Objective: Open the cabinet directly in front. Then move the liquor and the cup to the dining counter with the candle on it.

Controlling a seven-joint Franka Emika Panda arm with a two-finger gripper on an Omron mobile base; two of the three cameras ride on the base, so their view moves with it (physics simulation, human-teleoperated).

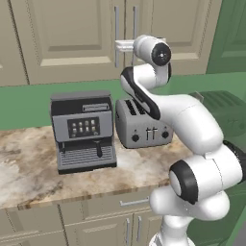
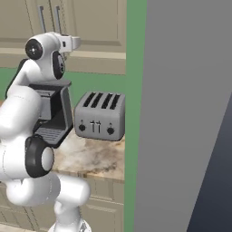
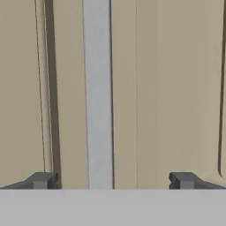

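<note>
- The gripper (image 3: 112,180) is spread fully wide and holds nothing; its two dark fingertips (image 3: 42,180) stand either side of a silver bar handle (image 3: 98,92), which sits left of the midline between them, nearer the left tip.
- That handle runs vertically, its long axis crossing the line between the tips, so closing should catch it; whether the tips reach past the bar yet I cannot tell.
- The cabinet (image 1: 72,33) lies straight ahead of the hand, both doors shut, the door seam just right of the handle.
- A second handle (image 1: 116,36) stands just beside the first across the seam.
- Below, a toaster (image 1: 142,125) and coffee machine (image 1: 84,130) sit on the worktop (image 1: 29,168); the door should swing out well above them, and the arm's elbow hangs well in front of the toaster.
</note>
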